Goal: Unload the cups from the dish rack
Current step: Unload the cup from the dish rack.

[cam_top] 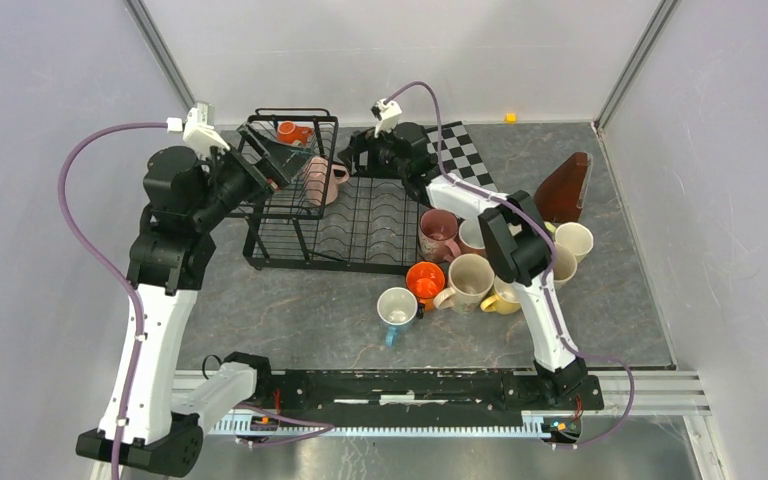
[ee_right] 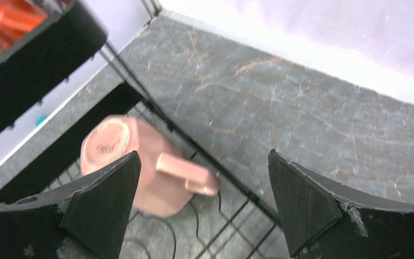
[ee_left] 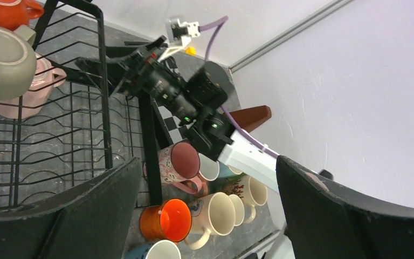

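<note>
The unloading looks mostly done; a cluster of cups (cam_top: 470, 278), some eight as far as can be counted, stands on the bench (cam_top: 290, 320) just right of the dish rack (cam_top: 360, 230), several touching one another. Three cups are left in the rack, as far as the views show: an orange mug (cam_top: 293, 131) in the taller basket part; a pink mug (ee_right: 105, 143) lying on its side on the wires; a greyish cup (ee_left: 2, 62) seen bottom-on, near the orange one. The left gripper (ee_left: 207, 162) hangs over the basket end, its jaws spread wide and holding nothing; the right gripper (ee_right: 204, 156) is at the rack's far side, jaws likewise spread and empty, with the pink mug's handle lying between them. The pink mug seems the likely next pick.
</note>
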